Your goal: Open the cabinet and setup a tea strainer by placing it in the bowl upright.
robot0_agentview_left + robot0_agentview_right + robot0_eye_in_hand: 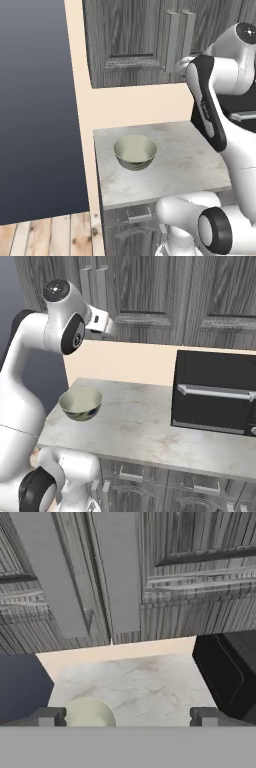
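While the cabinet [190,572] doors are shut, the gripper [127,717] hangs wide open holding nothing, facing the two vertical bar handles [117,572] straight ahead (long axis up-down). Bowl [135,151] sits below on the counter [185,160]; no strainer inside.

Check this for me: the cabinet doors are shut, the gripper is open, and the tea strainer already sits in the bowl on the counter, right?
Not quite. The bowl is empty; the left base view shows its bare inside. The rest holds: the cabinet doors are shut and the gripper is open.
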